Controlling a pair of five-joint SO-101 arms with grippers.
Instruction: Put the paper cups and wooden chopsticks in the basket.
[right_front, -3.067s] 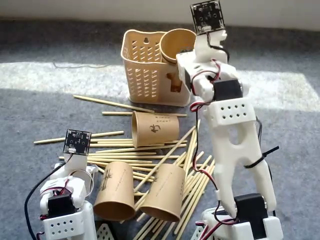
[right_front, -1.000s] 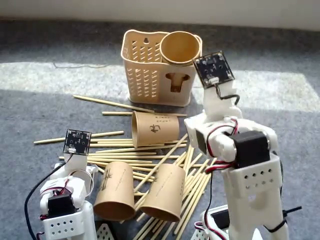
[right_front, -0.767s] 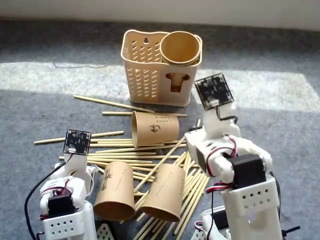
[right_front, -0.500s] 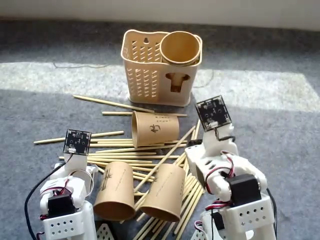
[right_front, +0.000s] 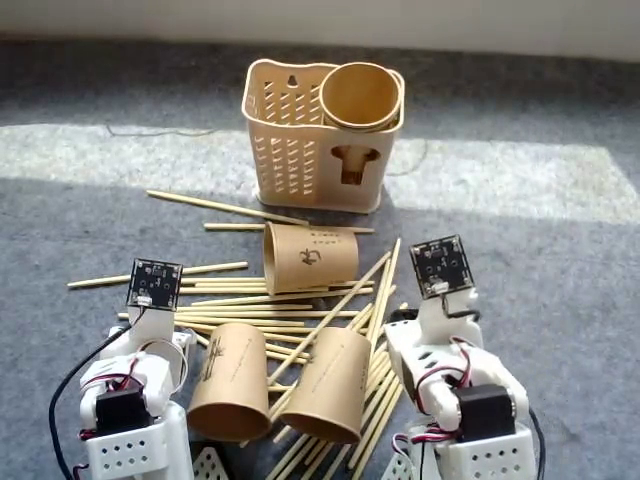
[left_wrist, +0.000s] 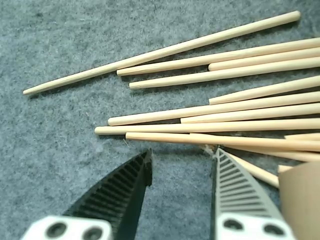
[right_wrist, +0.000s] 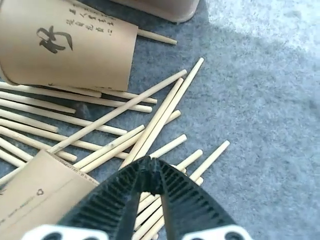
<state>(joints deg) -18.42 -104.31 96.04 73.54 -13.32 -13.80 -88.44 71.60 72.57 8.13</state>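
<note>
- The basket (right_front: 300, 150) stands upright near the far edge of the grey carpet (right_front: 560, 270), about midway along that edge.
- 1 paper cup, the upright cup (right_front: 360, 95), sits mouth-up in the basket's right end, its rim level with the basket's top.
- The printed cup (right_front: 310, 257) lies on its side near the carpet's middle, just in front of the basket. In the right wrist view it (right_wrist: 65, 45) rests on several sticks.
- 2 more cups lie on their sides close to the near edge: the left cup (right_front: 230, 380) and the right cup (right_front: 330, 385). They lie side by side and do not touch: sticks show in the narrow gap between them.
- The wooden chopsticks (right_front: 250, 308) are strewn loose over the carpet's middle, from the left side across to the right arm. Some run under and between the 3 lying cups, and 1 long stick (right_front: 225, 208) lies apart toward the basket.
- The left arm (right_front: 135, 400) sits at the near left corner. Its left gripper (left_wrist: 183, 151) hangs just over the carpet with its jaws spread and nothing between them, the tips just short of the nearest stick ends (left_wrist: 210, 107).
- The right arm (right_front: 450, 370) sits at the near edge, right of the 2 cups. Its right gripper (right_wrist: 150, 161) has its jaws pressed together at the tips, holding nothing, above a fan of sticks (right_wrist: 150, 125).
</note>
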